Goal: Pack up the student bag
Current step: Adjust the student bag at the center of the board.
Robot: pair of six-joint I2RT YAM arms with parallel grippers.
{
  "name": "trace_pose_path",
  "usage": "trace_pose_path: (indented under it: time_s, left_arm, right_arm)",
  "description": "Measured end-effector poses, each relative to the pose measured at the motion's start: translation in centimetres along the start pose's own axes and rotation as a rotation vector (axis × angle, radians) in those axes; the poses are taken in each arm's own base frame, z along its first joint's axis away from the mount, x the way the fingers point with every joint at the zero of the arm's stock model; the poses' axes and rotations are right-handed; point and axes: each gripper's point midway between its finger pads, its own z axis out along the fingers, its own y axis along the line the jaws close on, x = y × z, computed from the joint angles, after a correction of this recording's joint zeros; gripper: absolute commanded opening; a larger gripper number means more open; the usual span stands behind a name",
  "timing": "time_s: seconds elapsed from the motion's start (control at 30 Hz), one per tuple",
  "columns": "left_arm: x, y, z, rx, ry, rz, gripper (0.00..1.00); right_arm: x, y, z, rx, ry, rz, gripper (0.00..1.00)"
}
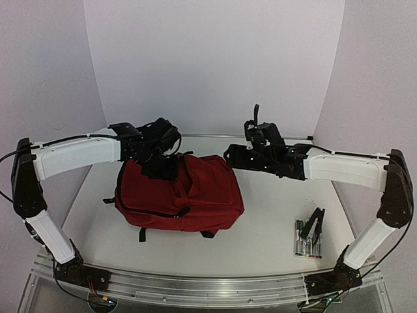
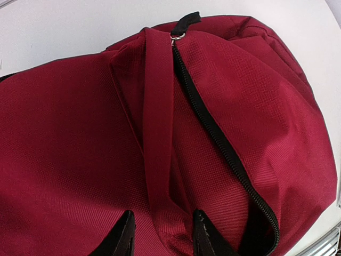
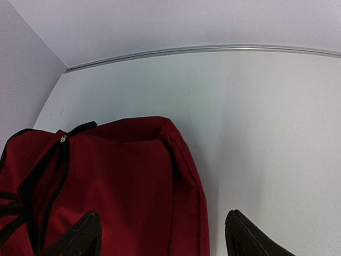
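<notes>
The student bag [image 1: 179,192], a dark-red backpack, lies flat in the middle of the table. My left gripper [image 1: 159,166] is down on its far left part. In the left wrist view the fingers of the left gripper [image 2: 162,224] straddle a strip of the red fabric [image 2: 160,160], just left of the black zip [image 2: 224,144], which gapes a little at its near end. My right gripper [image 1: 234,156] hovers at the bag's far right corner. It [image 3: 162,224] stands open, one finger over the bag [image 3: 117,176] and the other over bare table.
A pack of markers [image 1: 306,242] with a black clip-like object [image 1: 316,225] on it lies at the near right of the table. Walls close in the table on three sides. A metal rail [image 1: 208,287] runs along the near edge.
</notes>
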Motion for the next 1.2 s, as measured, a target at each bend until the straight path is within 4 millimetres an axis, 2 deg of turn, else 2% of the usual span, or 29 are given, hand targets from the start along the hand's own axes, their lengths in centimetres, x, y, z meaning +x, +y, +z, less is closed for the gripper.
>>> trace_pose_path:
  time_s: [0.2, 0.3, 0.43, 0.6, 0.8, 0.93, 1.07, 1.2]
  left_arm:
    - [1.0, 1.1, 0.2, 0.078, -0.007, -0.075, 0.24]
    - [1.3, 1.7, 0.1, 0.131, -0.013, -0.125, 0.24]
    - [1.3, 1.9, -0.2, 0.204, -0.028, -0.172, 0.23]
    - [1.2, 1.7, -0.5, 0.257, -0.044, -0.196, 0.23]
    - [1.1, 1.4, -0.5, 0.294, -0.055, -0.203, 0.23]
    - [0.8, 0.8, -0.6, 0.329, -0.064, -0.204, 0.24]
    - [0.2, -0.1, -1.0, 0.385, -0.075, -0.219, 0.32]
    - [-0.5, -1.3, -1.8, 0.449, -0.081, -0.218, 0.38]
  right_arm:
    - [1.0, 6.9, -1.8, -0.098, 0.0, -0.059, 0.75]
    - [2.0, 9.5, -1.5, -0.12, 0.011, -0.089, 0.77]
    - [4.3, 11.6, -0.3, -0.096, 0.049, -0.155, 0.74]
    - [6.5, 12.6, 1.4, -0.027, 0.085, -0.232, 0.66]
    - [6.8, 11.5, 3.8, 0.132, 0.085, -0.3, 0.17]
    - [5.2, 11.4, 3.9, 0.202, 0.047, -0.315, 0.0]
    - [2.9, 11.8, 2.7, 0.214, -0.005, -0.295, 0.0]
    - [1.1, 11.5, 0.5, 0.2, -0.036, -0.271, 0.0]
